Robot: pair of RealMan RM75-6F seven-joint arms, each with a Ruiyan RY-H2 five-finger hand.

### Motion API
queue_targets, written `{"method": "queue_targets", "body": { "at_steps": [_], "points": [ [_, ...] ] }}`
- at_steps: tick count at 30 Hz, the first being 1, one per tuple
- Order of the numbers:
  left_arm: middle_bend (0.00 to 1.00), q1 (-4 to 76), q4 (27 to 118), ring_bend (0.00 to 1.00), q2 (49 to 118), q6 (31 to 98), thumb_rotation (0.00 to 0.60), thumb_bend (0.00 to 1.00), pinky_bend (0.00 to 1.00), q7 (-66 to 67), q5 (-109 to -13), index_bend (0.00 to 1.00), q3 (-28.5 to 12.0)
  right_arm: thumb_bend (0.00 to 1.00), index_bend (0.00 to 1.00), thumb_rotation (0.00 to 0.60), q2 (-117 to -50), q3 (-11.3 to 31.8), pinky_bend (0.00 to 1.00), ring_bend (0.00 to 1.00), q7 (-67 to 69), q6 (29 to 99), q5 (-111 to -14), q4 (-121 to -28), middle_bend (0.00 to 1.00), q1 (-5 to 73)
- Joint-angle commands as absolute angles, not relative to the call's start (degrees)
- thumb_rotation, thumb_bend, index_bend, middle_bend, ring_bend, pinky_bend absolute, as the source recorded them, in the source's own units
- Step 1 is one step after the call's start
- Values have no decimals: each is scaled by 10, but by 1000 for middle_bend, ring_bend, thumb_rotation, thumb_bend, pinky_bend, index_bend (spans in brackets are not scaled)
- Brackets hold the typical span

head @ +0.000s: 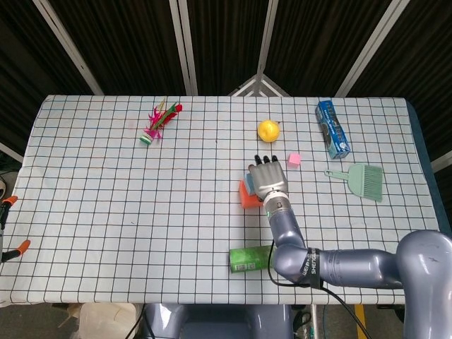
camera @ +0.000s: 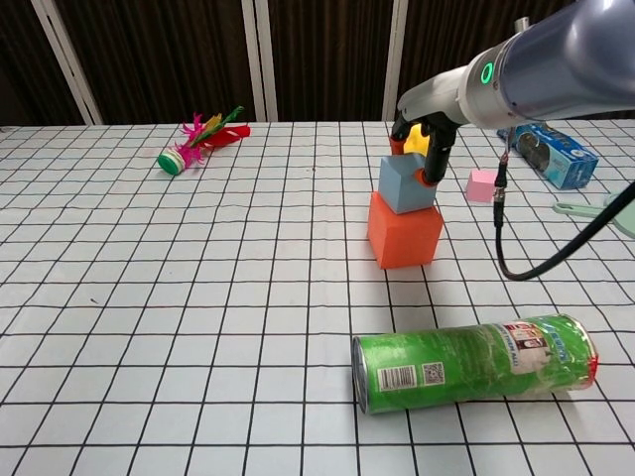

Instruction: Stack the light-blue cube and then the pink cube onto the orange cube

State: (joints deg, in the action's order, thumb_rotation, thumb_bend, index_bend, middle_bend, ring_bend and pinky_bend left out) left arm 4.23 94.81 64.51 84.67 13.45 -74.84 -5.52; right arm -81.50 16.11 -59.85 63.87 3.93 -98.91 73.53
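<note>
**Blue on orange — now let go cleanly**

The right hand (camera: 425, 149) hangs over the small stack near the middle of the checked worktop (camera: 198, 297). From the chest view its fingers (camera: 435, 159) come down beside the light-blue foam cube (camera: 405, 182), which sits on top of the larger orange cube (camera: 403, 230), turned a little off square from it. Whether the fingers grip the blue block or only brush its far side I cannot tell — the hand covers the contact from above and the block hides it from the front. The left hand shows only its fingertips, at the left edge of the overhead view.

The small pink cube (camera: 481, 184) waits on the cloth just to the right of the stack and a little behind it, apart from everything; in the overhead view it lies beside the hand's fingertips (head: 294, 159).

My reading is that the first placement is as good as done and the release is the delicate part. The fingers should part fully and the hand should rise straight up, not sideways, or a trailing fingertip could drag the blue block off its base. The reach to the pink cube is short, so the arm ought to clear the stack's height before swinging across.

A green cylindrical snack can (camera: 474, 361) lies on its side nearer the robot, and a yellow ball (head: 268, 129) rests beyond the stack; neither looks to be in the way.
</note>
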Motion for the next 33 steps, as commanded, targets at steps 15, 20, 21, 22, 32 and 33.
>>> {"method": "queue_targets", "body": {
  "at_steps": [15,20,21,22,32,33],
  "points": [
    [13,43,949,0,645,843,600,200,18,135,-743,139,-56,583,415,600,-791,166,95,95,-577,665,23,-1037,78,727],
    [13,44,949,0,645,842,600,201,18,133,-744,139,-56,582,415,600,-793,164,95,95,-576,674,25,-1042,78,727],
    [13,44,950,0,644,842,600,200,18,132,-745,139,-56,582,415,600,-794,164,95,95,-576,675,25,-1042,78,728],
    [13,43,950,0,644,843,600,200,18,132,-746,139,-55,582,415,600,-795,164,95,95,-576,676,26,-1042,78,728],
    [13,46,948,0,641,834,600,200,18,123,-741,139,-56,582,415,600,-802,165,95,95,-570,700,33,-1054,78,724],
    [13,46,947,0,640,832,600,200,18,121,-741,139,-56,582,415,600,-803,165,95,95,-570,703,33,-1056,78,724]
  ]
}}
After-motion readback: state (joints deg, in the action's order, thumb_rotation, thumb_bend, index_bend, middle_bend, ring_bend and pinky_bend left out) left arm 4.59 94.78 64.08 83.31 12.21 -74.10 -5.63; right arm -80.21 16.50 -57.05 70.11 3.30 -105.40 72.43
